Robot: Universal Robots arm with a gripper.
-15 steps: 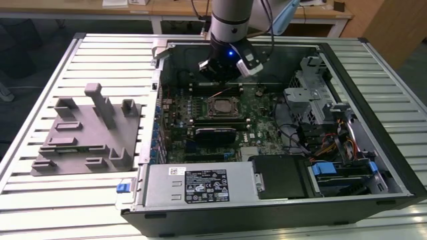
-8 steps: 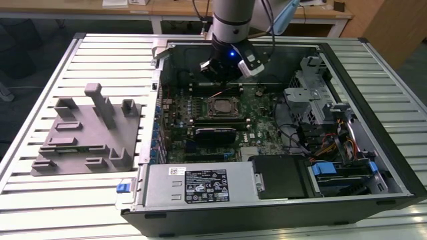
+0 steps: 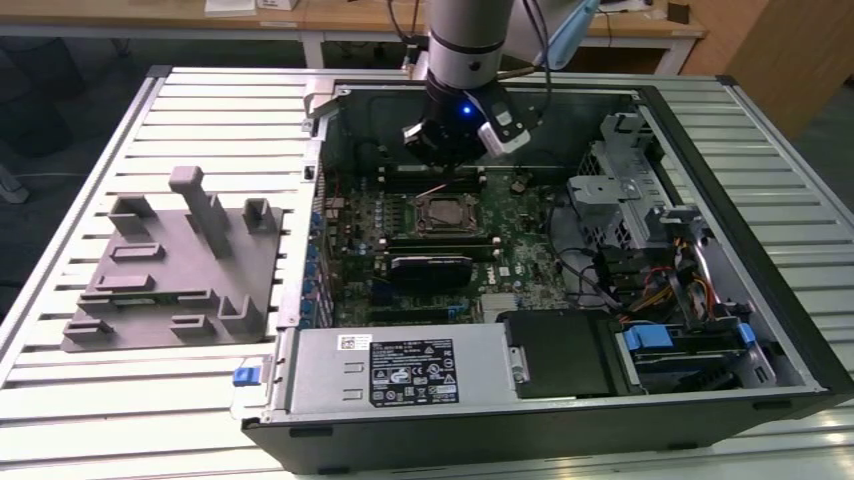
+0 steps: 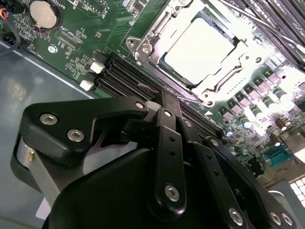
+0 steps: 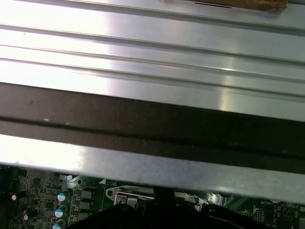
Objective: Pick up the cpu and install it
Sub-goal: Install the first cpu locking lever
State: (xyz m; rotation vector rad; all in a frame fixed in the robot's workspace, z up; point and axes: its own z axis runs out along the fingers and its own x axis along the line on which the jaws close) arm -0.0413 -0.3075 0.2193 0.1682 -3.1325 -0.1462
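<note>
The ribbed metal surface (image 3: 200, 110) carries an open computer case (image 3: 747, 300), lying on its side, with the grey moulded tray (image 3: 174, 270) close beside it on the exterior view's left. Inside the case sits the green motherboard (image 3: 501, 250), and over its far part hangs the arm with its gripper (image 3: 447, 150), pointed down into the case.

The cpu (image 4: 202, 47) lies flat in the socket (image 4: 147, 36) (its metal frame is around the chip on all sides), showing as a bright pale square in the second wrist view; in the exterior view it sits near the board's middle (image 3: 443, 212). So the chip lies just nearer than the gripper and below it, apart from it. The chip is square, so no long axis matters.

The jaws are together; they hold nothing that shows.
</note>
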